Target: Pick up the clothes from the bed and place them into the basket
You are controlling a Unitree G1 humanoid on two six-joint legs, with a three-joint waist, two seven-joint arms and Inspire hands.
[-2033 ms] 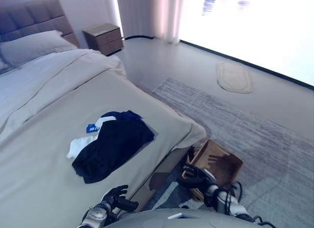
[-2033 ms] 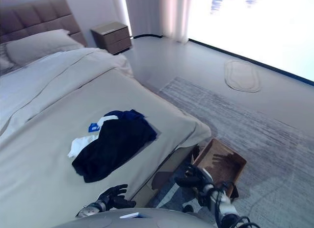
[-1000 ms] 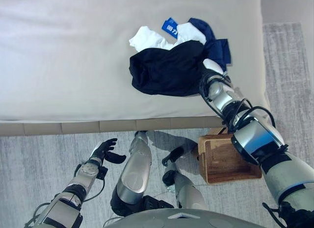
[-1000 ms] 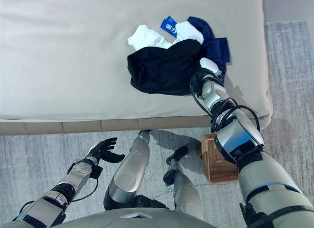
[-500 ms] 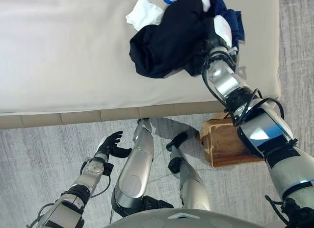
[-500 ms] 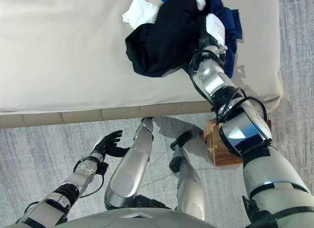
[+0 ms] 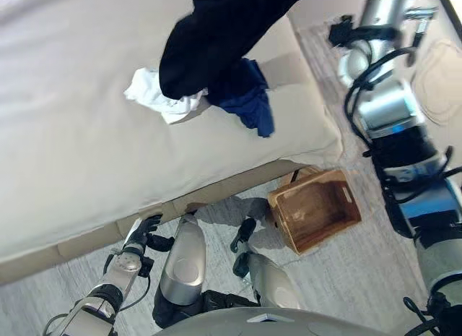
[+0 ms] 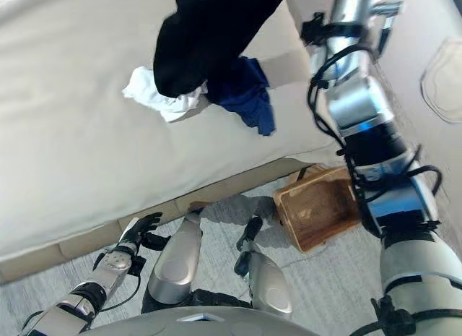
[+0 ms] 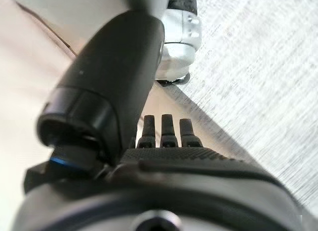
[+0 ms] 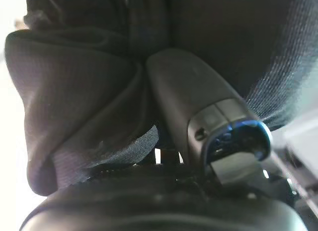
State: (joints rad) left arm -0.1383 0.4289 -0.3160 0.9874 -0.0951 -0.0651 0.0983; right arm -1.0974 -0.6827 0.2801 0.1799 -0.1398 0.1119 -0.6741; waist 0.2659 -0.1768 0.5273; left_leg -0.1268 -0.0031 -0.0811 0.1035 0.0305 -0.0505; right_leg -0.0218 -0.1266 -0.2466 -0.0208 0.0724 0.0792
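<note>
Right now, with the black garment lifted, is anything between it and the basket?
Nothing visible. The black garment hangs from the right robot hand above the bed; the basket stands open and empty on the floor beside it.

Half a second ago the black garment [image 7: 216, 40] lay bunched on the bed [image 7: 65, 155] with the right hand pressed into its edge. Now it hangs lifted from that hand [image 10: 198, 112], whose thumb is buried in the dark folds with cloth gathered round the fingers. The right arm has risen and reaches up out of the eye views. The white cloth [image 7: 155, 97] and blue garment [image 7: 249, 101], earlier tucked beside the fingers, now lie uncovered below the hanging black cloth. The left hand [image 7: 141, 231] has shifted close to the bed's edge.
</note>
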